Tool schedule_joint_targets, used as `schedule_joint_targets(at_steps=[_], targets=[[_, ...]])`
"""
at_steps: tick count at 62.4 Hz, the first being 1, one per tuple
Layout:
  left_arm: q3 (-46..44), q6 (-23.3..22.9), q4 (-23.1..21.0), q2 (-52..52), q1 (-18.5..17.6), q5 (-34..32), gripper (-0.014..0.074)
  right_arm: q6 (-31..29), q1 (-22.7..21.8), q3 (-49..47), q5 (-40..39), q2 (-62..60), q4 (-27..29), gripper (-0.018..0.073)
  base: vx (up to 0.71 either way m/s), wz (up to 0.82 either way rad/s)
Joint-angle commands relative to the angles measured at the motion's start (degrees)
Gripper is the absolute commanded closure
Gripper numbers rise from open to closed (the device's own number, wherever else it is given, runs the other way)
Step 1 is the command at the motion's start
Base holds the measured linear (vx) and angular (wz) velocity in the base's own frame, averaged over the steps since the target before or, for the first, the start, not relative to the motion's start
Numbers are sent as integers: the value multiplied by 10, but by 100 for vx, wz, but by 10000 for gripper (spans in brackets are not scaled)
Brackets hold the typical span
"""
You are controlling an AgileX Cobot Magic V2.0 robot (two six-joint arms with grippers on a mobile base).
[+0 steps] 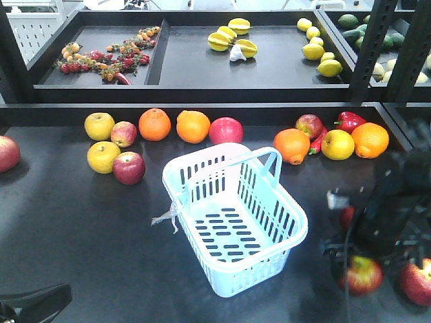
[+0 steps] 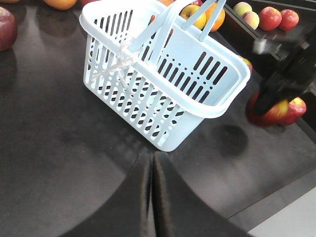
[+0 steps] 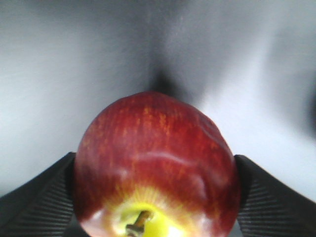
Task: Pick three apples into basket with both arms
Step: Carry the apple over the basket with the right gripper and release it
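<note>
A dark red apple (image 3: pixel 153 148) with a yellow stem patch fills the right wrist view. My right gripper (image 3: pixel 155 170) is shut on it, with a ribbed finger (image 3: pixel 39 202) against each side. From the front, the blurred right arm (image 1: pixel 397 195) hangs over a red apple (image 1: pixel 361 274) right of the basket (image 1: pixel 296 222), which stands in the middle with nothing in it. Another red apple (image 1: pixel 417 282) lies beside it. My left gripper (image 2: pixel 153 165) is shut on nothing, well to the left of the basket. More red apples (image 1: pixel 128 167) lie at the left.
Yellow apples (image 1: pixel 103 157), oranges (image 1: pixel 155 124) and a red pepper (image 1: pixel 349 121) line the back of the dark table. A raised shelf (image 1: pixel 195 74) behind holds small fruit, starfruit and lemons. The left arm (image 1: pixel 37 299) shows at the bottom left corner.
</note>
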Motion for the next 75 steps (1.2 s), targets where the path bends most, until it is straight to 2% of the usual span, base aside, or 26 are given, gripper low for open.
schedule_joint_targets(at_steps=[1, 9, 13, 19, 30, 34, 42, 50, 57, 61, 70, 75], targets=[[-14, -4, -10, 1, -3, -22, 604, -9, -1, -11, 23, -98, -5, 428, 0, 0], [-14, -4, -10, 1, -3, -22, 604, -15, -1, -11, 26, -201, 1, 515, 0, 0], [-14, -4, -10, 1, -3, -22, 604, -16, -1, -11, 21, -244, 22, 548, 0, 0], [-14, -4, -10, 1, -3, -22, 604, -58, -1, -11, 19, -279, 111, 571, 0, 0], [-14, -4, -10, 1, -3, -21, 604, -205, 7, -11, 1, -257, 318, 564, 0, 0], [-14, -4, -10, 1, -3, -21, 604, -239, 22, -11, -19, -236, 361, 563, 0, 0], [-14, -4, -10, 1, -3, -21, 604, -298, 73, -20, -70, -181, 376, 561, 0, 0], [-14, -4, -10, 1, -3, -21, 604, -300, 93, -38, -116, -131, 372, 548, 0, 0], [-14, -4, -10, 1, -3, -21, 604, -300, 93, -57, -110, -102, 378, 472, 0, 0], [-14, -4, -10, 1, -3, -21, 604, -303, 93, -64, -104, -94, 378, 392, 0, 0], [-14, -4, -10, 1, -3, -20, 604, -309, 93, -65, -104, -91, 385, 113, 0, 0], [-14, -4, -10, 1, -3, -20, 604, -312, 93, -65, -113, -91, 386, -10, 0, 0]])
